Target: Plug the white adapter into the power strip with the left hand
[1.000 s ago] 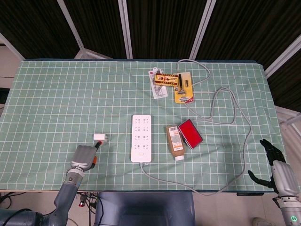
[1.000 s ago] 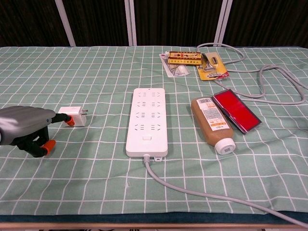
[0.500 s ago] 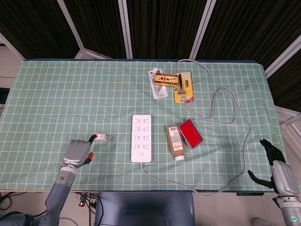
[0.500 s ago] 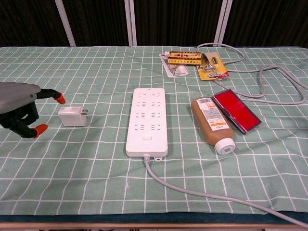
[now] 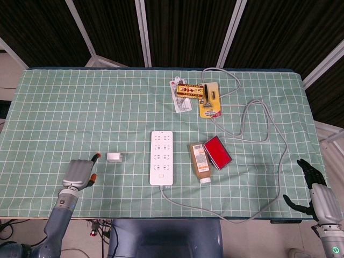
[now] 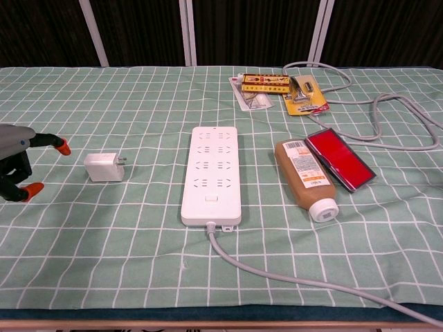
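Observation:
The white adapter [image 5: 114, 157] [image 6: 104, 167] lies flat on the green checked cloth, prongs pointing toward the white power strip [image 5: 162, 164] [image 6: 212, 173] to its right. My left hand [image 5: 78, 173] [image 6: 15, 160] hovers left of the adapter, apart from it, fingers spread and empty, orange fingertips [image 6: 63, 147] showing. At the table's front right corner my right hand [image 5: 317, 189] hangs off the edge, fingers apart, holding nothing. The strip's grey cable [image 6: 277, 275] runs off its near end.
Right of the strip lie a brown bottle [image 6: 305, 178] and a red case [image 6: 339, 159]. At the back sit a yellow box [image 6: 265, 84], a carded razor [image 6: 302, 97] and a paper slip [image 6: 251, 99]. Grey cable [image 5: 266, 134] loops across the right side.
My left hand has drawn back leftward from the adapter, which it touched a second ago. The adapter has not shifted and now lies free. The right hand has not moved.

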Tool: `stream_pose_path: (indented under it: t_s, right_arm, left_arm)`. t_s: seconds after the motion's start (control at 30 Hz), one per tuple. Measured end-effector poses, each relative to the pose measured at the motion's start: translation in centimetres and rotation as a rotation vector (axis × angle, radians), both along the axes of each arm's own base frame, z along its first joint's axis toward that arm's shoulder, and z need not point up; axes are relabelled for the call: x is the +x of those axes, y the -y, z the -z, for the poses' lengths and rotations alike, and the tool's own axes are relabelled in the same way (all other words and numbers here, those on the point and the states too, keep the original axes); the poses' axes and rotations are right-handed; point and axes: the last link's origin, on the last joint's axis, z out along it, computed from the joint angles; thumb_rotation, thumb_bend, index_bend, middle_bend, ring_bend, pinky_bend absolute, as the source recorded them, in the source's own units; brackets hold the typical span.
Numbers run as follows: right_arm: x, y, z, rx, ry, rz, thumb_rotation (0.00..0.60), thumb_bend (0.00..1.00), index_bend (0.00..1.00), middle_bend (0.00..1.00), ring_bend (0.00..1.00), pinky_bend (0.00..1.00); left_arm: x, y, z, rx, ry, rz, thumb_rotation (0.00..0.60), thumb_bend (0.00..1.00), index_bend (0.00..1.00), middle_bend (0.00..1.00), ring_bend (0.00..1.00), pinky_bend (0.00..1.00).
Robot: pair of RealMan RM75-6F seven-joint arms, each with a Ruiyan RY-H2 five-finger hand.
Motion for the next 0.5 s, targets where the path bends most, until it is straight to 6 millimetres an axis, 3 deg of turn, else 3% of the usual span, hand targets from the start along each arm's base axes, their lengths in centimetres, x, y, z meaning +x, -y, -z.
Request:
stream_pose_path:
  t_s: [0.5]
  right_arm:
    - [0.0,0.0,0.0,0.001,0.003,0.002,0.600,0.34,0.00,0.00,0.00,0.00]
  left_arm:
    - [0.9,-0.2,2.4,-0.038,0.019,-0.008,0.600,0.43,0.20,0.90,0.87,0.93]
